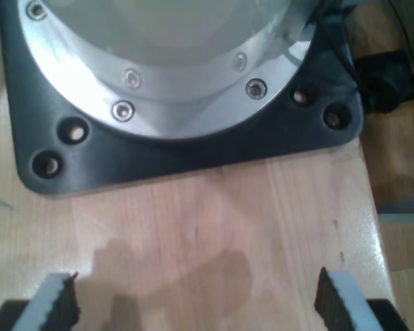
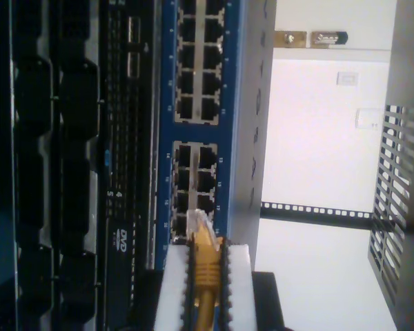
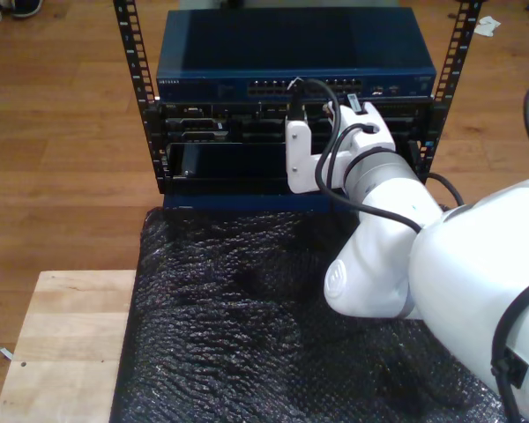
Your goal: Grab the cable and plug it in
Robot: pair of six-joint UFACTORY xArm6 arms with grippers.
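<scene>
The yellow-orange cable (image 2: 205, 289) runs between the white fingers (image 2: 171, 283) of my second gripper (image 2: 205, 252), which is shut on it. Its clear plug (image 2: 196, 224) points into the lower group of ports on the blue switch (image 2: 167, 124); I cannot tell whether it is seated in a port. In the exterior view my second gripper (image 3: 341, 116) reaches from the exterior view's right to the port row of the blue switch (image 3: 203, 84) at the top of the rack. My first gripper (image 1: 196, 307) is open above a wooden table (image 1: 214, 227), with nothing between its black pads (image 1: 329, 300).
Black units (image 3: 212, 132) fill the rack below the switch, between perforated rails (image 3: 134, 79). A crinkled black sheet (image 3: 238, 317) lies in front of the rack, with a wooden table (image 3: 62, 344) at the exterior view's lower left. A black baseplate (image 1: 193, 155) with a silver arm base (image 1: 172, 76) lies ahead of my first gripper.
</scene>
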